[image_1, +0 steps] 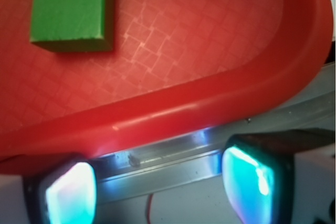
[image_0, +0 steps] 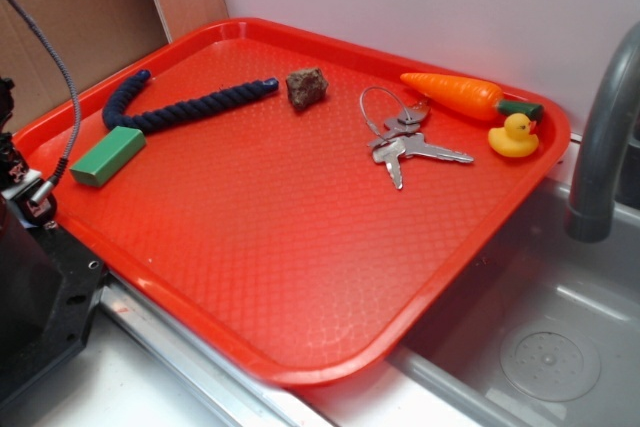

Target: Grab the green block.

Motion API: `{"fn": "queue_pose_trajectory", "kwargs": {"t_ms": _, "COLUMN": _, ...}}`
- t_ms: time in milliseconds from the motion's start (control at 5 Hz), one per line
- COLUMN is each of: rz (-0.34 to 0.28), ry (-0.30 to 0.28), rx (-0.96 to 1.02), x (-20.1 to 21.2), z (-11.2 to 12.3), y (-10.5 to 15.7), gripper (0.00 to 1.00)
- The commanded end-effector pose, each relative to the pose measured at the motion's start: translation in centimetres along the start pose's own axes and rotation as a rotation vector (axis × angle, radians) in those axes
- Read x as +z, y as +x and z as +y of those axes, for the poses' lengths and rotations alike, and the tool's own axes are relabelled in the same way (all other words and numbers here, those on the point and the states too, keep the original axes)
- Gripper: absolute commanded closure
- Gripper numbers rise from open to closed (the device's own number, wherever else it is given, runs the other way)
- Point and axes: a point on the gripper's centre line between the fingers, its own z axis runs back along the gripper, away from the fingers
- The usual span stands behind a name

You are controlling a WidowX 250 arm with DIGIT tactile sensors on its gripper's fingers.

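Red and textured, the plastic tray (image_0: 300, 247) sits beside a metal sink (image_0: 540, 347) with a grey faucet (image_0: 600, 137), against a white wall. Exterior view: the green block (image_0: 108, 156) lies near the tray's left corner, just beside a dark blue rope (image_0: 180, 112). A brown rock (image_0: 306, 87) sits near the far edge, keys (image_0: 405, 137) toward the right, and a toy carrot (image_0: 460, 95) and yellow duck (image_0: 513, 135) at the right corner. Wrist view: the gripper (image_1: 163, 184) hangs outside the tray's rim (image_1: 173, 119), over a metal ledge (image_1: 163, 163); its glowing fingers (image_1: 71, 192) are spread apart, grasping nothing. The block (image_1: 71, 9) rests inside the rim, at upper left.
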Motion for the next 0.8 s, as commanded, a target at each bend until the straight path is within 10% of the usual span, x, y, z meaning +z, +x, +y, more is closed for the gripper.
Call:
{"fn": "queue_pose_trajectory", "kwargs": {"t_ms": 0, "rz": 0.002, "ry": 0.021, "rx": 0.002, "x": 2.0, "z": -0.3, "y": 1.2, "gripper": 0.0}}
{"fn": "queue_pose_trajectory", "kwargs": {"t_ms": 600, "rz": 0.012, "ry": 0.007, "rx": 0.093, "x": 1.3, "z": -1.7, "y": 6.7, "gripper": 0.0}}
